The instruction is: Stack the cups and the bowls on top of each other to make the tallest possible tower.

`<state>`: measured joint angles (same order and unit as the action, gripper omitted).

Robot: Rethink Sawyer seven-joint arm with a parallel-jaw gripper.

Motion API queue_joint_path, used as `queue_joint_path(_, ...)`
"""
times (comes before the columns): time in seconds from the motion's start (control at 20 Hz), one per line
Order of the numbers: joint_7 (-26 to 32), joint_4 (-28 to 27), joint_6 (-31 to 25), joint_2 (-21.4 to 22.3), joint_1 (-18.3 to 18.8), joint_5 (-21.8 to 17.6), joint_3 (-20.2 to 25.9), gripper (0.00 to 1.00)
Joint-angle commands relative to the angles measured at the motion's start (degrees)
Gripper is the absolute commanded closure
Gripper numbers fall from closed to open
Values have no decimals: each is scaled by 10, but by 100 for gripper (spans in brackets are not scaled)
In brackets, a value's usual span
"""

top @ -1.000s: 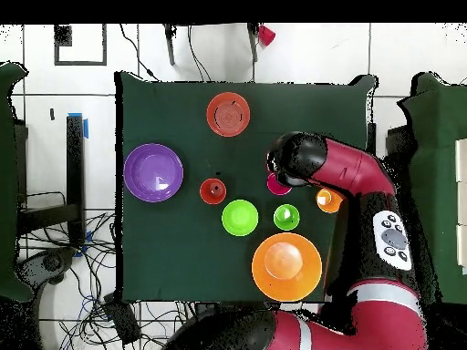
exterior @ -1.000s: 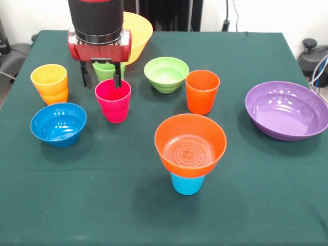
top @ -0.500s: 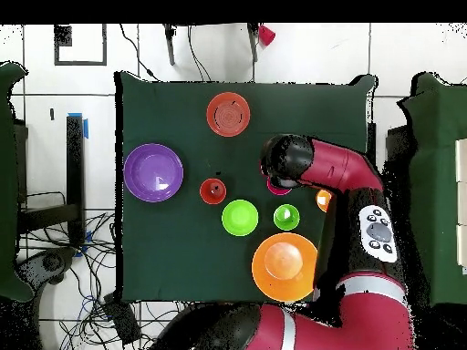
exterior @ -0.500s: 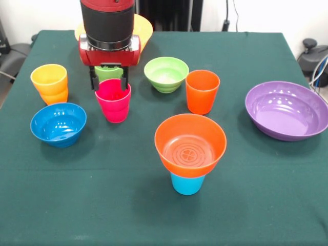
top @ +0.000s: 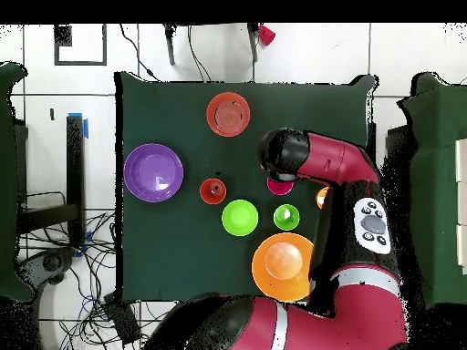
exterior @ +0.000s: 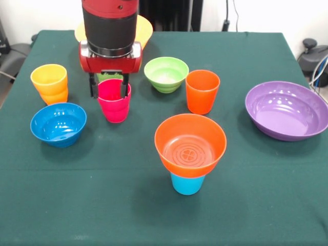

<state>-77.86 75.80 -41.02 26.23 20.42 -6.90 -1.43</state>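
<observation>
We see the claw (exterior: 108, 87) spread open, fingers above and in front of the magenta cup (exterior: 114, 100) on the surface (exterior: 128, 215).

My arm (exterior: 110, 25) hides most of the green cup (exterior: 109, 76) and yellow bowl (exterior: 143, 28); overhead, it covers the blue bowl.

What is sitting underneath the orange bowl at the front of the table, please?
The orange bowl rests on a light blue cup. Only the cup's lower part shows in the front view; its rim and inside are covered by the bowl.
</observation>
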Motion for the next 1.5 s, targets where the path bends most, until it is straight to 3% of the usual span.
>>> queue_joint_path(0.05, -18, -26, -7, -46, -4, -25, 42, 0)
queue_joint_path(0.65, -27, -25, 9, -56, 1, -18, 42, 0)
queue_joint_path(0.8, -15, -2, 18, -36, 9, -20, 46, 0)
queue_joint_path(0.9, 3, 29, 20, -1, 16, -23, 50, 0)
queue_joint_path(0.95, 10, 42, -6, 31, 12, -24, 40, 0)
queue_joint_path(1.15, 12, 65, -74, 90, 12, -4, 37, 0)
queue_joint_path(1.5, 17, 66, -80, 107, 17, -15, 39, 0)
